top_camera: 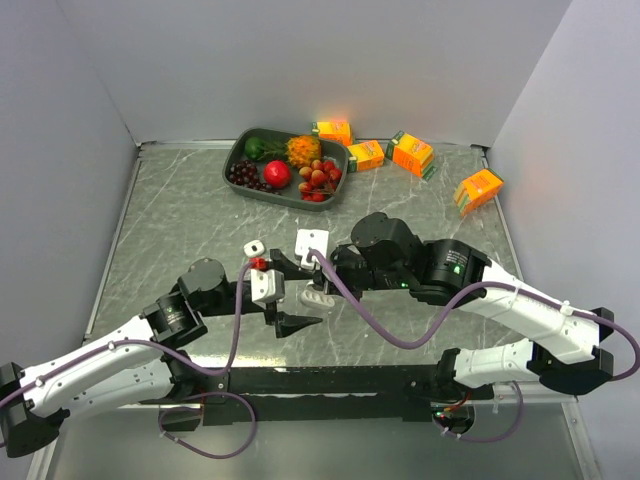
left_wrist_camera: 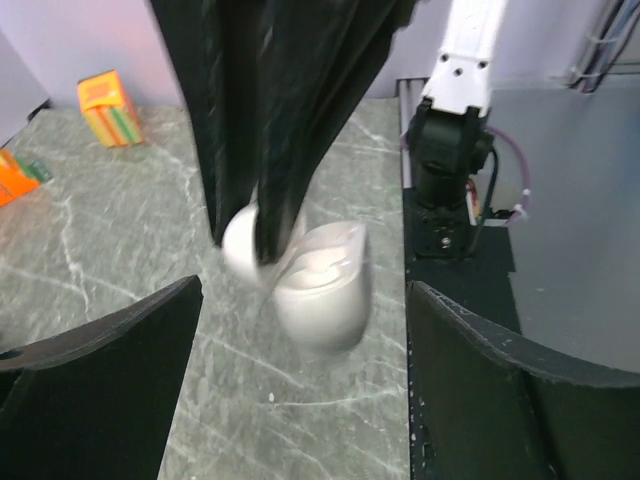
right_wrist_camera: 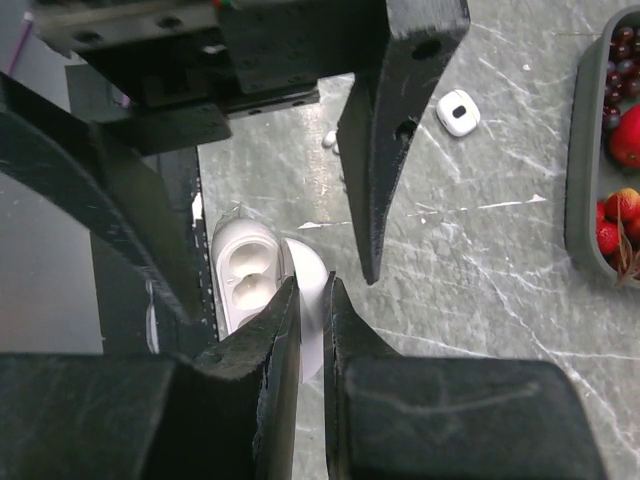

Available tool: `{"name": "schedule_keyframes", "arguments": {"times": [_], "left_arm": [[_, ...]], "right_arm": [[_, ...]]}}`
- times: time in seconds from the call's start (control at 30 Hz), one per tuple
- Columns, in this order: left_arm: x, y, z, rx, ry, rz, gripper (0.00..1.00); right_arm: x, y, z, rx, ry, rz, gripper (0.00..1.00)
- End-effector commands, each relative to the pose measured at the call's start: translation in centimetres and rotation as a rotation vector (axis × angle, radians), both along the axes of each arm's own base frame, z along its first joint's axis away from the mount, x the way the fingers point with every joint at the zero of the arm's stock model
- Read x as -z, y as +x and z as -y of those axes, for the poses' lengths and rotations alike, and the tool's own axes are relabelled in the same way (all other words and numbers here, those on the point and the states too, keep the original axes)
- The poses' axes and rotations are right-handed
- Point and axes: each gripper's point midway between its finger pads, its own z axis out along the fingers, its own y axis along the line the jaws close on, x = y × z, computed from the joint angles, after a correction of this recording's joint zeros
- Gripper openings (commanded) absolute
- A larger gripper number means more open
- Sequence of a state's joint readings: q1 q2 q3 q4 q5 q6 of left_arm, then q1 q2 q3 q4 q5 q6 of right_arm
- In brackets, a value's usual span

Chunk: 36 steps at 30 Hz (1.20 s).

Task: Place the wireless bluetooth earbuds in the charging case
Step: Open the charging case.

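Note:
The white charging case [right_wrist_camera: 245, 275] is held open in the air above the table, and both of its wells are empty. Its raised lid [right_wrist_camera: 312, 300] is pinched between the fingers of my right gripper [right_wrist_camera: 312, 290], which is shut on it. In the left wrist view the case [left_wrist_camera: 322, 290] is blurred, with the right arm's black fingers coming down onto the lid. My left gripper [left_wrist_camera: 300, 400] is open, its fingers wide to either side just short of the case. From above, both grippers meet at the case [top_camera: 315, 298]. A tiny white earbud [right_wrist_camera: 328, 140] lies beyond the left finger.
The white camera mount on my right wrist is behind the grippers, and a small white case [top_camera: 254, 247] is to its left. A grey fruit tray [top_camera: 240, 150] and several orange cartons [top_camera: 412, 152] stand at the back. Grey walls close off three sides of the table.

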<state>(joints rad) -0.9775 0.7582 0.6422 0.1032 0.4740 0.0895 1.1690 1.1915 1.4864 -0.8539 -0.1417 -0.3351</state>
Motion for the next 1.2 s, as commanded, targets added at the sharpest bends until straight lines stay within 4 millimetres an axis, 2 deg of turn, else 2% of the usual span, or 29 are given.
{"name": "schedule_keyframes", "arguments": {"times": [0.0, 0.13, 0.2, 0.33, 0.6, 0.9, 1.17], "left_arm": [[-2.8, -1.6, 0.1, 0.087, -0.049, 0.02, 0.88], [-2.9, -1.8, 0.1, 0.095, -0.057, -0.001, 0.86], [-2.7, -1.8, 0.2, 0.097, -0.055, -0.018, 0.85], [-2.4, -1.4, 0.7, 0.086, -0.046, -0.055, 0.74], [-2.7, -0.8, 1.4, 0.076, -0.065, -0.127, 0.64], [-3.5, -0.1, 0.9, 0.04, -0.09, -0.123, 0.6], [-4.5, 0.8, 0.3, -0.015, -0.13, -0.109, 0.67]], "right_arm": [[-1.6, 0.8, -0.2, 0.018, 0.043, 0.063, 0.0], [-1.3, 1.5, -0.2, 0.053, 0.045, 0.08, 0.0], [-1.8, 1.8, -0.2, 0.069, 0.069, 0.098, 0.0], [-2.2, 2.1, -0.2, 0.092, 0.096, 0.133, 0.0], [-2.9, 2.7, 0.3, 0.139, 0.116, 0.202, 0.0], [-2.6, 2.7, 0.7, 0.144, 0.111, 0.205, 0.0], [-2.5, 2.6, 0.7, 0.144, 0.111, 0.198, 0.0]]}}
